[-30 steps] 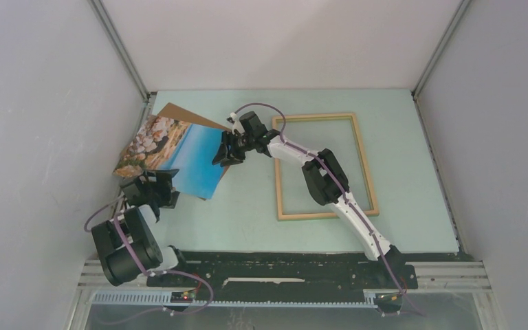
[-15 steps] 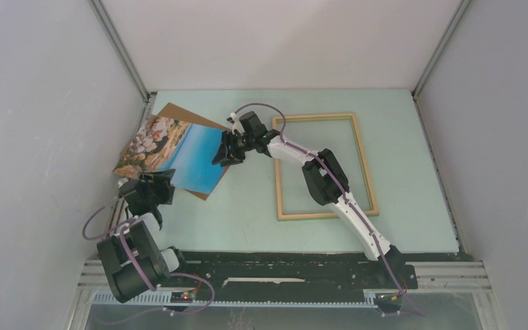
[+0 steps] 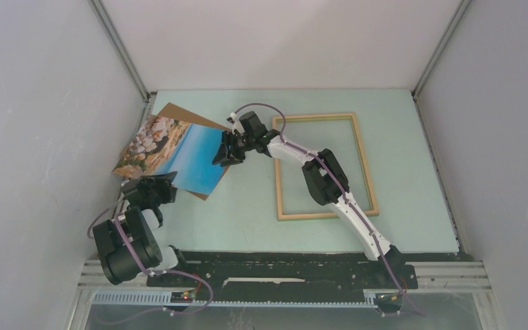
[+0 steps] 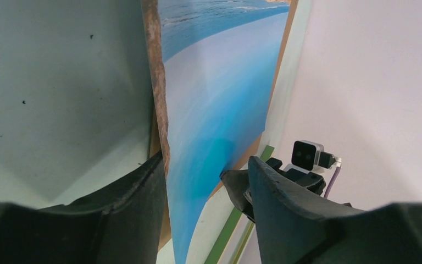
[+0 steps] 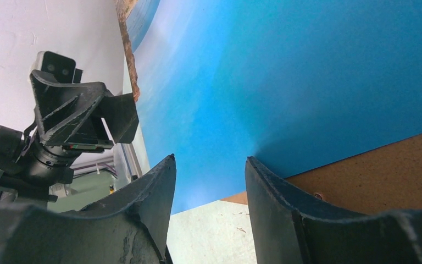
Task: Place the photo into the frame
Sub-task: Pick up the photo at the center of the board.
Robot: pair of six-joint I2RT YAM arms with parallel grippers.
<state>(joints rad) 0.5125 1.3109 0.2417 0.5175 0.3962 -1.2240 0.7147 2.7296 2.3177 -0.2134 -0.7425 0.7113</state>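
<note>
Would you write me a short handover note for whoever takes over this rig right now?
Left gripper: jaws straddle the near edge of the photo and the brown backing board under it; grip unclear.
Right gripper: at the photo's right edge, jaws apart; grip unclear.
The frame: flat on the table, pale wood up, right of the photo.
Done: nothing in the frame yet.
Left: probably free the photo from the board, carry it over, lay it in the frame.

On the table, photo atop backing board, left of frame
</note>
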